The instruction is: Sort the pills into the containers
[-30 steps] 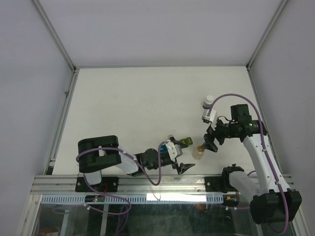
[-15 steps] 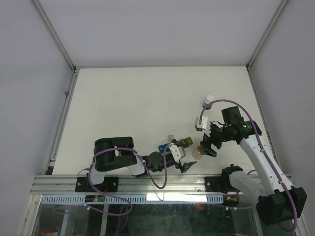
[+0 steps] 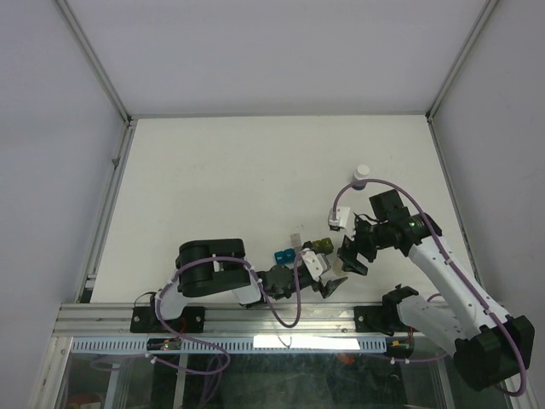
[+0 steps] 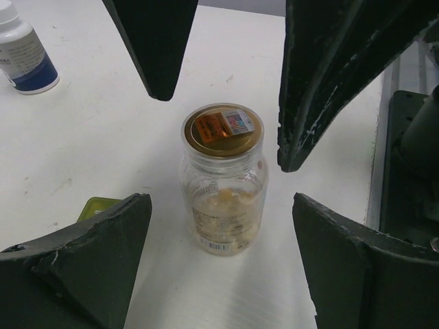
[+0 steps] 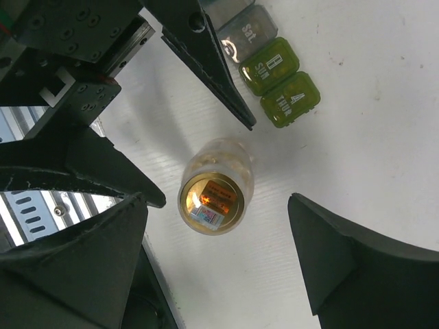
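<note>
Both tools are on the same target, from opposite sides.

- Pill bottle [image 4: 223, 178]: clear, gold cap with an orange sticker, pale pills inside. It stands upright on the worktop [image 3: 238, 179] with the cap on.
- Left tool [image 4: 221, 199]: released, jaws spread wide and low, one finger on each side of the bottle. There is a visible gap on both sides, so no contact.
- Right tool [image 5: 217, 199]: also released and wide, straddling the same bottle from above, with the cap centred between its fingers. It grips nothing. Its fingers [image 4: 159, 48] show at the top of the left wrist view, crossed against the left tool's pair.
- Containers [image 5: 269, 65]: the strip lies flat on the worktop just beside the bottle, not touching it. The right wrist view shows grey "Sat", olive "SUN" and green "THUR" compartments with lids closed. One left tool finger runs right alongside the strip. In the top view the blue end points toward the left arm, and the olive end sits next to the two tools.
- White bottle [image 4: 20, 51] with a blue label: upright, well apart, farther back on the right arm's side.

The top view doesn't show the pill bottle clearly because the tools cover it.
</note>
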